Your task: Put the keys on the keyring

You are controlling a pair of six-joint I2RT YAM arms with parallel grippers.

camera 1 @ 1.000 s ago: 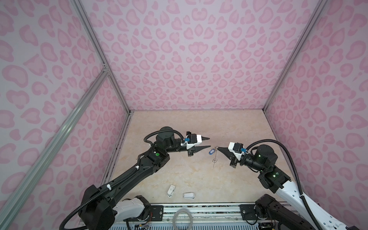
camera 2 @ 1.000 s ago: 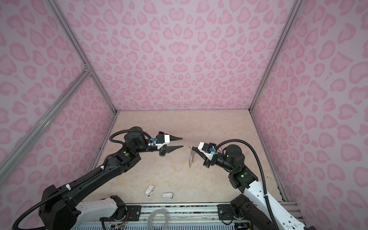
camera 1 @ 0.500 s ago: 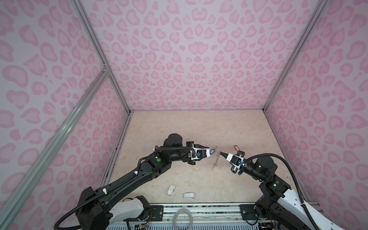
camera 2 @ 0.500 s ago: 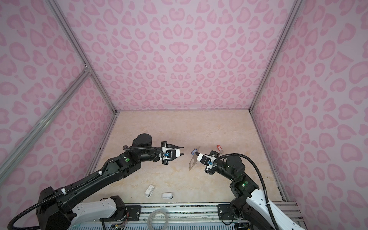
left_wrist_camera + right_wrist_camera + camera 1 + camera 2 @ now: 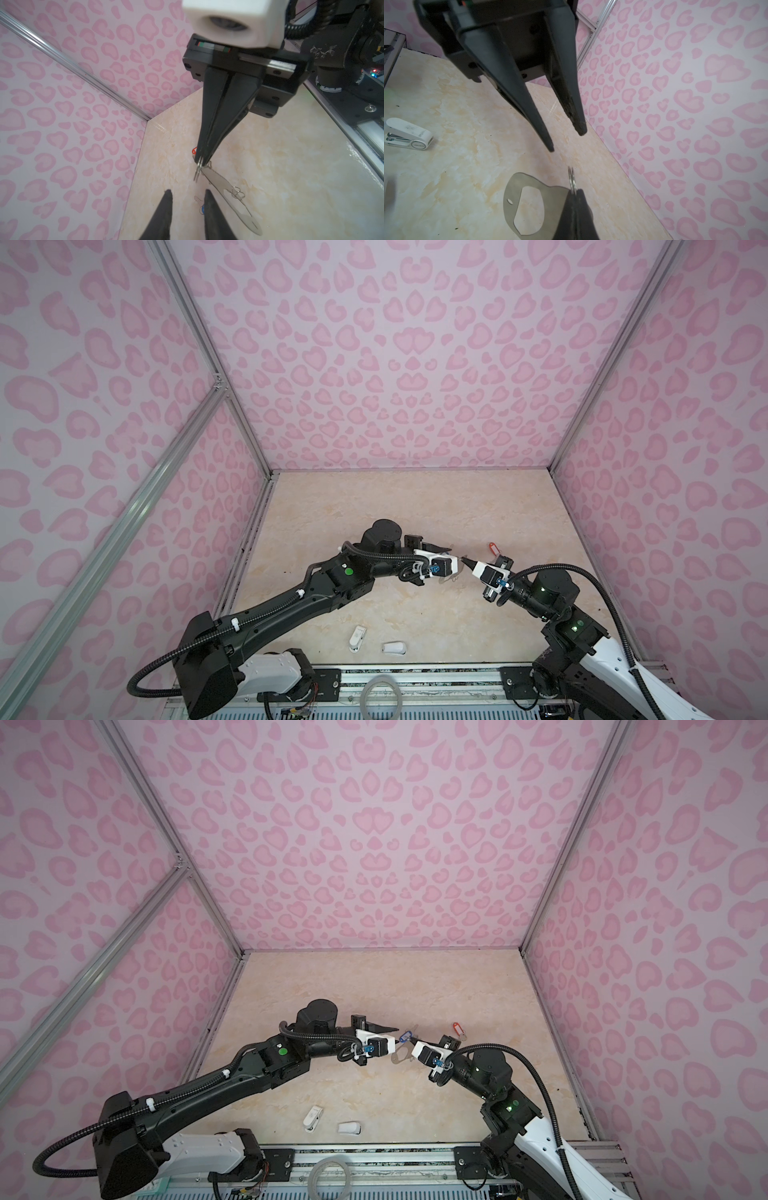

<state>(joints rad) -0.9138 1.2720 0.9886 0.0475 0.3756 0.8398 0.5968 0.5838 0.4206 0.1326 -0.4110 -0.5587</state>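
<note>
Keyring pinched in right hand; left hand parted, blue key on the table well below.

There are two keys, the blue-tagged key and the red-tagged key. There is one keyring, a flat grey plate on which at least two wire split rings show, though their full number cannot be told. There are also two white plastic pieces, one pale grey hoop, and two arms, each with a single two-fingered gripper: the left gripper and the right gripper.
</note>
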